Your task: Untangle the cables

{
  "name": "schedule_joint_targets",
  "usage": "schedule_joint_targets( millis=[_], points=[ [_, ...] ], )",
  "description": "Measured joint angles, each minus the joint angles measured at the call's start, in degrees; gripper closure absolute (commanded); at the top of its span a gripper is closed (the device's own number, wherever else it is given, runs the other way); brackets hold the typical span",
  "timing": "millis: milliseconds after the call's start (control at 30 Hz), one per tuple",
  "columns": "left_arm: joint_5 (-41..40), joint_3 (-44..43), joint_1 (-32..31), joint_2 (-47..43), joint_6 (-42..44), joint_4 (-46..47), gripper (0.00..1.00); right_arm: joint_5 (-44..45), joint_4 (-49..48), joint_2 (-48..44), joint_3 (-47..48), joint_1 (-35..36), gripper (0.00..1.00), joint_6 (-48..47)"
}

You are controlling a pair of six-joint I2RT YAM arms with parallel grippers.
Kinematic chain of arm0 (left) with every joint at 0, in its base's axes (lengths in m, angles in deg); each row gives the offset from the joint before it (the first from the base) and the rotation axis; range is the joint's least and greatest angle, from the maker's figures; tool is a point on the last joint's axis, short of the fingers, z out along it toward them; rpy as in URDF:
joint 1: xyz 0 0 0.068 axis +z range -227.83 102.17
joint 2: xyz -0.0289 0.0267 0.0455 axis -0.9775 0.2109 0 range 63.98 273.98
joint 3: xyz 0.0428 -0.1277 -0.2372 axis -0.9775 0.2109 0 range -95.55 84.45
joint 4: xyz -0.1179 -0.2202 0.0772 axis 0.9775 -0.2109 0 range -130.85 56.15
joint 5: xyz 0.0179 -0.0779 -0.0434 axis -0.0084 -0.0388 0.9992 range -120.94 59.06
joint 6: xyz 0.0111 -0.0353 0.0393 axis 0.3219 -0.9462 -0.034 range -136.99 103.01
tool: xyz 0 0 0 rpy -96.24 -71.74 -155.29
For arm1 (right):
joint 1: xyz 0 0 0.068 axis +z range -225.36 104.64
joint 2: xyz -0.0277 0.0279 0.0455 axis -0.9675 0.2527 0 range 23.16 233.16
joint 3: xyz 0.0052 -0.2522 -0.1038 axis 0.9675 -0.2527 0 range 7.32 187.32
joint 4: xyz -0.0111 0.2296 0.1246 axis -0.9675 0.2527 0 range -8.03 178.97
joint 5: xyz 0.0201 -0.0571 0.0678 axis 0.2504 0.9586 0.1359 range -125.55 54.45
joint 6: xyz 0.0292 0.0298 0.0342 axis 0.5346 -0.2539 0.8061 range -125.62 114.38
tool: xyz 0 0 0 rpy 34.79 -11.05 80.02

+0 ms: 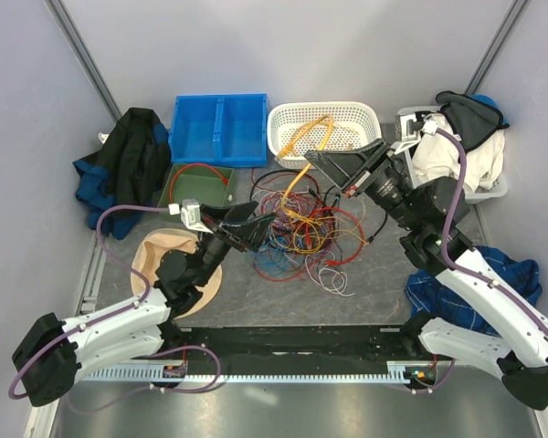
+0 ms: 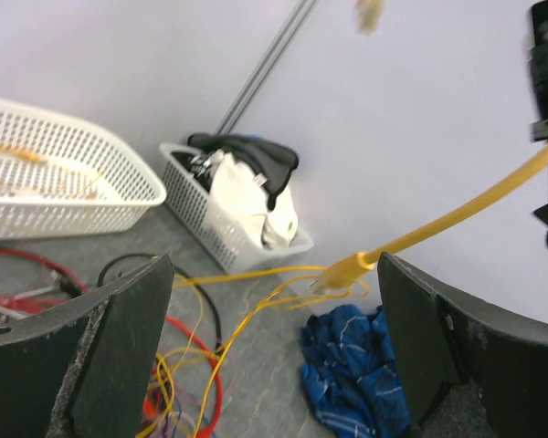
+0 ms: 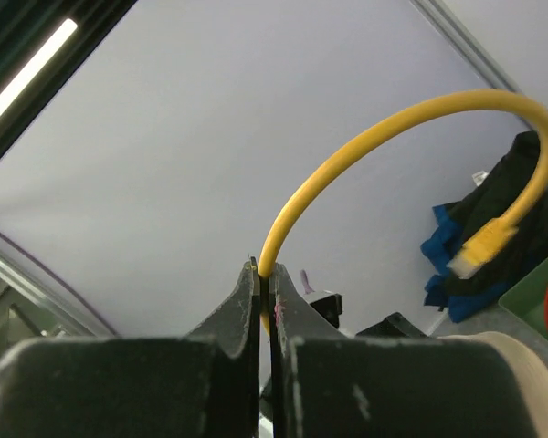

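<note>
Fingers of your right gripper (image 3: 265, 274) are pressed flat together on the yellow cable (image 3: 393, 119), so this hand is closed and it is holding the cable up in the air. On the free side, the cable makes a short arch above the fingers and ends in a plug (image 3: 482, 246) that hangs loose. On the other side, it goes down and toward the left arm, into the tangle (image 1: 301, 228) that lies on the table (image 1: 384, 274) in front of the white basket (image 1: 365, 111). So the long axis of the held piece is a slope from the high right side to the low left side.

Your left gripper (image 2: 274, 265) is wide open and holds nothing. It is well above the edge of the tangle, and it is clearly the nearer hand to the knot. In its own camera, the sloping cable comes down between its two fingers. I judge that the next move depends on this: the right hand is at the top of the cable and the left hand is at the bottom.
</note>
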Motion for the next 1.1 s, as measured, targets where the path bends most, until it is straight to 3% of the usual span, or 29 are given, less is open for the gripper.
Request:
schedule_joint_targets(
  millis=[133,200,333,500,800,1100],
  points=[
    [-0.6,0.2,-0.7,0.4,1.4,3.4,0.0,-4.4,-2.7,0.0,-0.7,-1.7,1.0,4.8],
    [-1.6,1.2,-0.9,0.4,1.8,4.0,0.0,-8.6,-11.6,0.6,-4.0,-5.0,1.0,10.8],
    [-3.1,3.1,-0.9,-0.7,2.9,3.0,0.0,-10.7,-14.5,0.7,-7.5,-13.6,1.0,16.1],
    [-3.3,3.1,-1.1,1.4,6.9,3.0,0.0,-13.2,-25.5,2.8,-13.0,-14.4,1.0,25.4],
    [-2.5,3.0,-4.5,14.8,16.5,8.0,0.0,-15.4,-24.6,2.7,-11.0,-14.4,1.0,28.4],
    [-1.6,-1.0,-5.6,30.2,20.1,15.0,0.02,-16.0,-24.1,0.6,-9.3,-14.4,1.0,28.8]
  ],
)
